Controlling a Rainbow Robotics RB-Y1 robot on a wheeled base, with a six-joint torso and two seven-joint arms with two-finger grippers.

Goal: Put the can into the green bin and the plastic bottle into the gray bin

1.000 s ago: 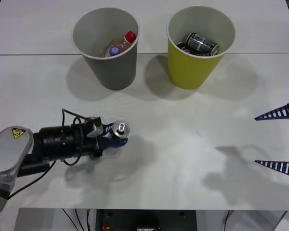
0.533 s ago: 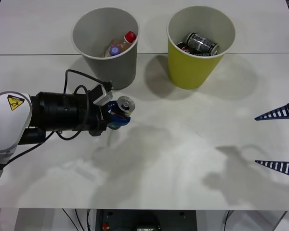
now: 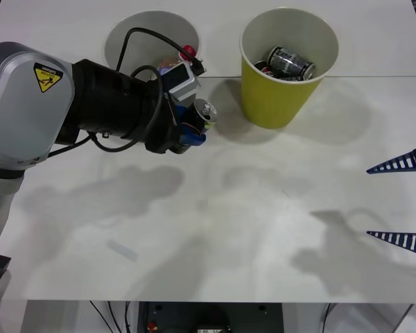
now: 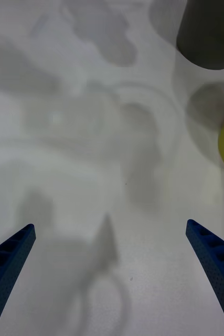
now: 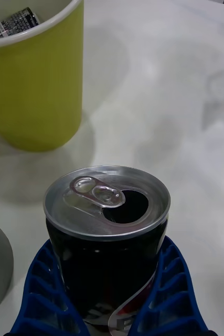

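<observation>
Above the surface [image 3: 263, 208], just beside the gray bin [image 3: 121, 35], the left pincer [image 3: 194, 128] grasps the can [image 3: 204, 113] by its sides, top up, probably to carry it to the green bin [image 3: 277, 97], while the right pincer [image 3: 402, 201] waits released.

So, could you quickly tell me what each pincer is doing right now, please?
Left pincer: shut on the can, held above the table beside the gray bin.
Right pincer: open, holding nothing, over the table.
</observation>
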